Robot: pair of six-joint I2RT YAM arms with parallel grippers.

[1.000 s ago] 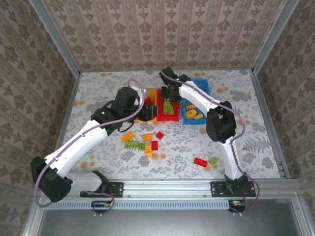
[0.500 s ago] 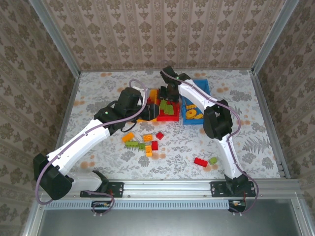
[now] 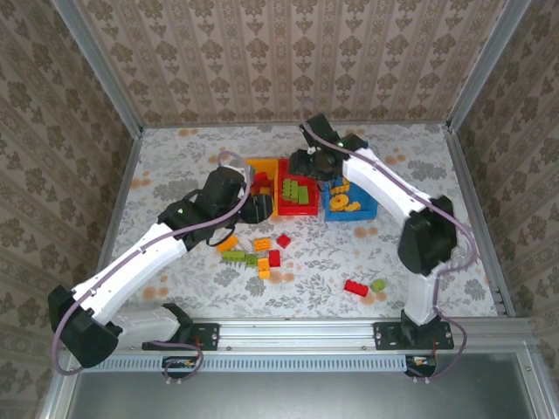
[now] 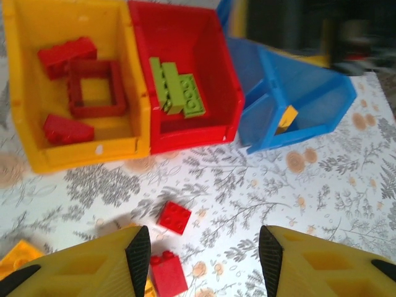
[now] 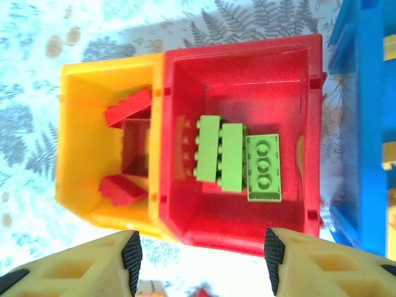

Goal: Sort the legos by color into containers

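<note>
Over the red bin [image 5: 235,62] toward the far edge of the table [image 3: 166,175], we see the right gripper [image 5: 202,263] hang open, empty, above lime legos [image 5: 238,158] grouped there; left gripper [image 4: 204,253], also open, lines up on loose red legos [image 4: 174,217], likely for picking.

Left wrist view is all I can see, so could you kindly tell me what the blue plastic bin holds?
Observer: The blue plastic bin holds several yellow-orange plastic bricks.
Operator: Thank you; is anything loose further right?
Observer: Yes, a red rectangular brick lies beside a small lime green piece there.
Operator: And the other arm?
Observer: The right claw hangs open and empty above the red plastic bin.
</note>
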